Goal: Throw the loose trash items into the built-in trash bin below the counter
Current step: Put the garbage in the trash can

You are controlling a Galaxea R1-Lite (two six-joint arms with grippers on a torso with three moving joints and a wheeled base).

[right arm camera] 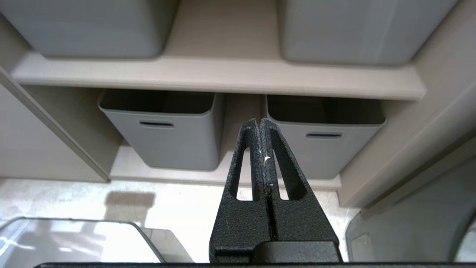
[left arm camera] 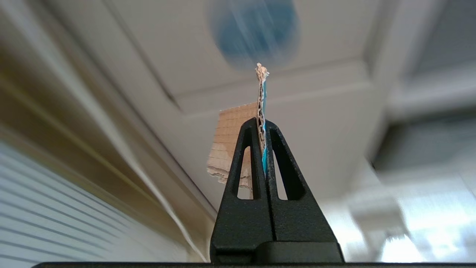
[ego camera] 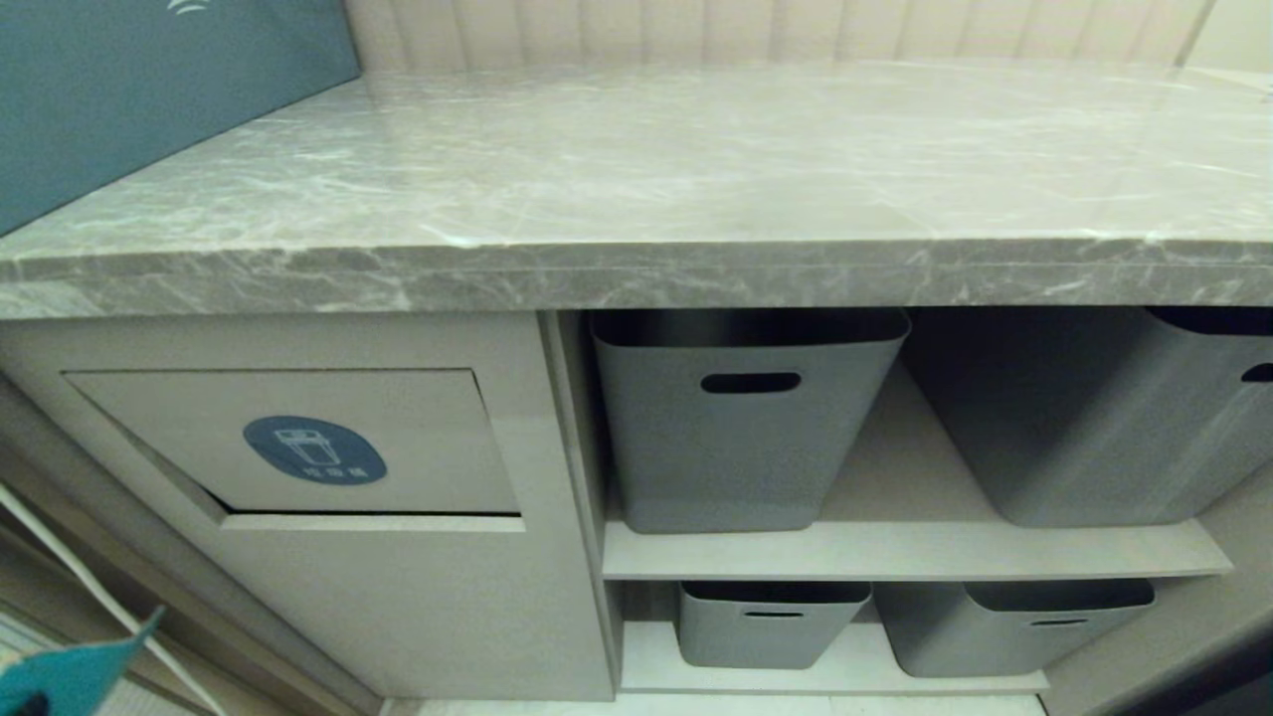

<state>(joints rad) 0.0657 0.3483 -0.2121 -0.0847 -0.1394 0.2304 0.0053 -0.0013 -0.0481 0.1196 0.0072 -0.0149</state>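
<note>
The left gripper [left arm camera: 261, 124] is pinching 1 teal wedge [ego camera: 70, 668] edge-on (torn cardboard, brown behind), carrying it low toward the trash bin flap [ego camera: 298, 443] under the counter [ego camera: 636, 199], probably to push through. The right gripper [right arm camera: 260, 124] is hanging pressed together, empty, facing the grey tubs [right arm camera: 160, 130].

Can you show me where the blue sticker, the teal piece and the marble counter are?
blue sticker [ego camera: 314, 449], head view, its middle.
teal piece [ego camera: 70, 672], head view, its flat face.
counter [ego camera: 636, 159], head view, its bare top.
</note>
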